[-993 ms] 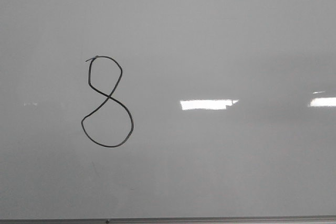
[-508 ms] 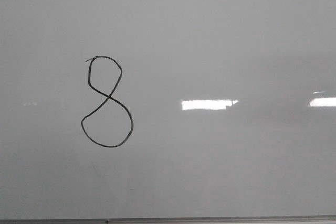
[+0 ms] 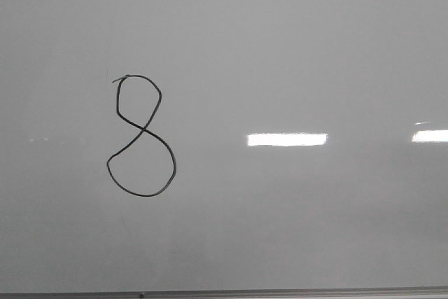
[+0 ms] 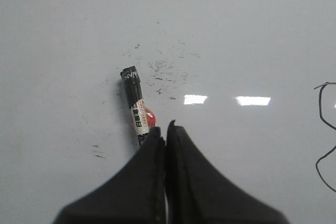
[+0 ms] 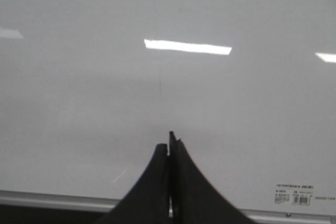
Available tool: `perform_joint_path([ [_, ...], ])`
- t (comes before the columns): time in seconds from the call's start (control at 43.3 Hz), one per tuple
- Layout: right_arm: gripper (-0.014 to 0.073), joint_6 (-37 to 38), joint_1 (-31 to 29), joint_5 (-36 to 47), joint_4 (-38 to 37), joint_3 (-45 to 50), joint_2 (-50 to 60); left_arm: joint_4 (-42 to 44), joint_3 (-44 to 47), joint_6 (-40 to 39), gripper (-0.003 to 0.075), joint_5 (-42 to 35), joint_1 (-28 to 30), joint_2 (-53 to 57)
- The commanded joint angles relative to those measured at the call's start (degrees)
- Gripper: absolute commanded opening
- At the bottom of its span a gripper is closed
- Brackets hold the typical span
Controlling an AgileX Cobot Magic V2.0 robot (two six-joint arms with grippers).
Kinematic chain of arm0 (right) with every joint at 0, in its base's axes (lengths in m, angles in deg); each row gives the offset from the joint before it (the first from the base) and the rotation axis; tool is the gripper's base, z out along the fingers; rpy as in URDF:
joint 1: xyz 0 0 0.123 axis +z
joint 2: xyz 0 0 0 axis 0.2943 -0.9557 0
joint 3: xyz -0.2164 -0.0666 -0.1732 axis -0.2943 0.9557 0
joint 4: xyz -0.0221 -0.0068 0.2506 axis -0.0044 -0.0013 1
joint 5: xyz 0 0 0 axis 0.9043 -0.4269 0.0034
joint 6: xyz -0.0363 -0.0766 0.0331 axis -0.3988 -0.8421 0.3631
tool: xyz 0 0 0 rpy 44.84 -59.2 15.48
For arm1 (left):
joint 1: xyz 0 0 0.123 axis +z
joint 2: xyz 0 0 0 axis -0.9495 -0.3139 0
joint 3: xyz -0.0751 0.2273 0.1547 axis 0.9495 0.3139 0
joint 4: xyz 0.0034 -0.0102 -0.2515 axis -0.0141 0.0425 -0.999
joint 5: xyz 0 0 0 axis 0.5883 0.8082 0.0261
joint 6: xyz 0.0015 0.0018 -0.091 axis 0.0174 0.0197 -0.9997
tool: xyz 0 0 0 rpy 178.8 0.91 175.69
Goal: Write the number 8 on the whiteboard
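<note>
One black number 8 [image 3: 142,135] sits left of centre on the whiteboard [image 3: 315,54]. Left gripper [image 4: 166,128] jaws pressed together, a marker [image 4: 137,110] lying just beside them. Right gripper [image 5: 169,142] jaws together, empty.

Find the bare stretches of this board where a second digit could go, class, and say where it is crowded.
Free: the whiteboard right of the number 8, down to its bottom edge. Crowded: the left wrist view, where the marker lies beside black smudges.

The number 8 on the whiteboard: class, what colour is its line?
Black, a thin line on the grey-white whiteboard; the number 8 shows best in the front view.
</note>
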Motion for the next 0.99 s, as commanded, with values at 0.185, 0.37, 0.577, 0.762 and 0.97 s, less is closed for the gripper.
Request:
perform_joint_path([
  [0.185, -0.0069, 0.1, -0.5, 3.6, -0.2, 0.3, 1.0, -0.5, 0.8, -0.5, -0.0021, -5.1, 0.0, 0.7],
  [0.37, -0.0069, 0.1, -0.5, 3.6, -0.2, 0.3, 1.0, -0.5, 0.8, -0.5, -0.0021, -5.1, 0.0, 0.7],
  [0.577, -0.0069, 0.1, -0.5, 3.6, -0.2, 0.3, 1.0, -0.5, 0.8, -0.5, -0.0021, -5.1, 0.0, 0.7],
  [0.762, -0.0069, 0.1, -0.5, 3.6, -0.2, 0.3, 1.0, -0.5, 0.8, -0.5, -0.0021, -5.1, 0.0, 0.7],
  [0.97, -0.0069, 0.1, -0.5, 3.6, -0.2, 0.3, 1.0, -0.5, 0.8, -0.5, -0.0021, -5.1, 0.0, 0.7],
])
